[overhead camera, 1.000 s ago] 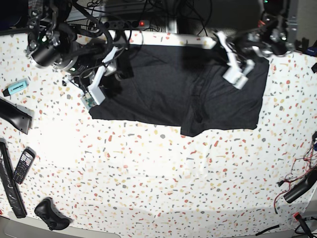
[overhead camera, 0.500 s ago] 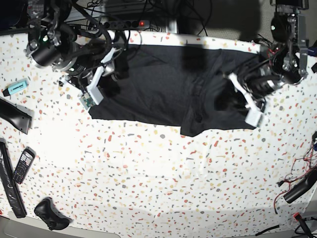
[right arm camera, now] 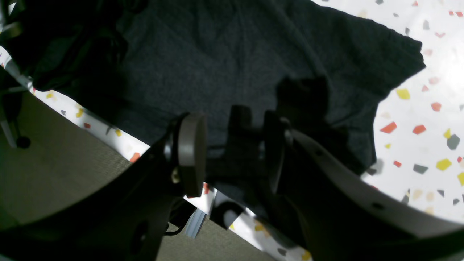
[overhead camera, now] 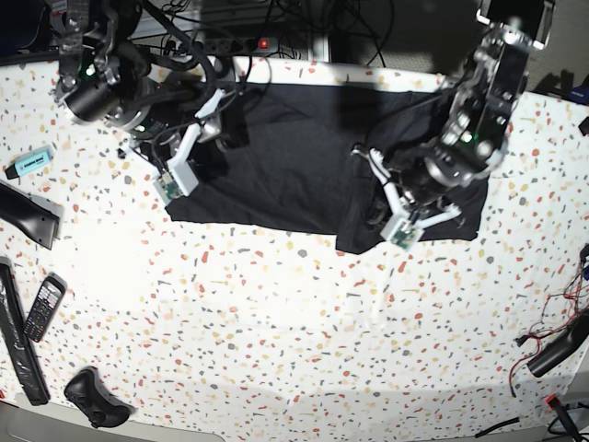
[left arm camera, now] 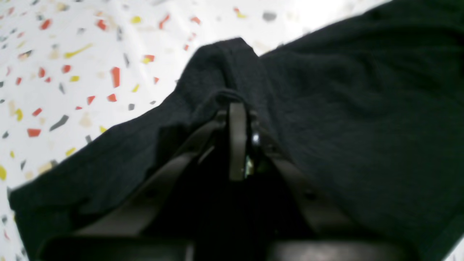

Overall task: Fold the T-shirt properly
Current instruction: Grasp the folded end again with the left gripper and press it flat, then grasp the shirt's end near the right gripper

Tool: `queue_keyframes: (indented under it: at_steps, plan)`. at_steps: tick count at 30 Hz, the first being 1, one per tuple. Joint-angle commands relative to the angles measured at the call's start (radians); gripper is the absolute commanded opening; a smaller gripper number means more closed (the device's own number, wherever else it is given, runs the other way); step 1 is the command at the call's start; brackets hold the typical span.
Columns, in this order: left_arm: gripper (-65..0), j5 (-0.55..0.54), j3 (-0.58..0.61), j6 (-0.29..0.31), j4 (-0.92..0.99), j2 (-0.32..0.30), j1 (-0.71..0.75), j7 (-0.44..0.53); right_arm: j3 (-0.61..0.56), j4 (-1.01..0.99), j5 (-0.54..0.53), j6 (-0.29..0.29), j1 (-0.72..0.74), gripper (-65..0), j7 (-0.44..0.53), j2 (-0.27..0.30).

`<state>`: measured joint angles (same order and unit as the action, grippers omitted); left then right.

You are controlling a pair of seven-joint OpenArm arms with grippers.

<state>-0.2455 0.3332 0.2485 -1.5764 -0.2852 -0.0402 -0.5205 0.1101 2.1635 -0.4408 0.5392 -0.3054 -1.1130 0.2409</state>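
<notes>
The black T-shirt [overhead camera: 294, 157] lies spread at the back of the speckled table, with a folded layer on its right half. My left gripper [overhead camera: 375, 214] is in the air above that folded part near the shirt's front edge. In the left wrist view its fingers [left arm camera: 237, 119] are pressed together and shut on nothing, above the T-shirt [left arm camera: 344, 108]. My right gripper [overhead camera: 225, 133] hovers at the shirt's back left corner. In the right wrist view its fingers [right arm camera: 190, 152] stand open over the T-shirt's [right arm camera: 224, 54] edge, gripping nothing. No print shows.
A turquoise marker [overhead camera: 29, 161], a black remote [overhead camera: 28, 216], a phone [overhead camera: 41, 308] and a black controller [overhead camera: 92, 396] lie along the left side. Cables [overhead camera: 552, 345] sit at the right edge. A power strip [overhead camera: 230, 41] and wires run behind the table's back edge [right arm camera: 108, 132].
The left arm swung from the shirt's back right corner down and leftwards to above the folded layer near the front edge. The right arm barely shifted.
</notes>
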Motion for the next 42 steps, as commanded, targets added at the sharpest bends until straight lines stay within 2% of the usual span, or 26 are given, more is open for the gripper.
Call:
queue_keyframes:
  at_steps: [1,8,12,15,18,20,23,27,33,38,42]
  plan:
    - [-65.0,-0.006,0.013,0.0,0.018,-0.003,-0.034,0.021,0.003,0.019,-0.008,0.004,0.006,-39.5,0.012,0.005]
    - [-65.0,-0.014,0.037,0.001,0.207,0.084,-0.141,0.051,0.003,0.019,-0.008,0.004,0.006,-39.5,0.013,0.005]
    - [-65.0,-0.114,0.034,0.005,0.134,0.084,-0.166,0.011,0.011,0.019,-0.009,0.003,0.006,-39.5,0.013,0.005]
    - [-64.4,-0.115,0.033,0.033,0.02,0.065,-0.156,-0.034,0.057,0.018,-0.014,-0.005,0.006,-39.5,0.024,0.005]
    - [-48.7,-0.123,0.033,0.04,-0.07,0.038,-0.157,-0.092,0.149,0.014,-0.064,-0.005,0.006,-39.5,0.024,0.005]
    - [-41.7,-0.123,0.033,0.04,-0.108,0.02,-0.154,-0.119,0.219,-0.011,-0.097,-0.005,0.006,-39.5,0.024,0.006]
    - [-41.1,-0.124,0.033,0.039,-0.121,-0.007,-0.14,-0.124,0.31,-0.085,-0.134,-0.002,0.007,-39.5,0.011,0.007]
    - [-41.1,-0.143,0.014,0.043,-0.121,-0.032,-0.095,-0.101,0.351,-0.202,-0.169,0.043,0.026,-39.5,-0.005,0.033]
    - [-40.8,-0.239,-0.143,0.117,-0.121,-0.031,-0.002,-0.137,0.349,-0.359,-0.169,0.048,0.09,-39.5,-0.005,0.078]
    - [-40.8,-0.369,-0.357,0.232,-0.121,-0.031,0.08,-0.169,0.348,-0.433,-0.168,0.049,0.121,-39.4,-0.005,0.096]
    - [-40.8,-0.393,-0.485,0.285,-0.121,-0.031,0.136,-0.172,0.348,-0.49,-0.165,0.049,0.146,-39.4,-0.005,0.109]
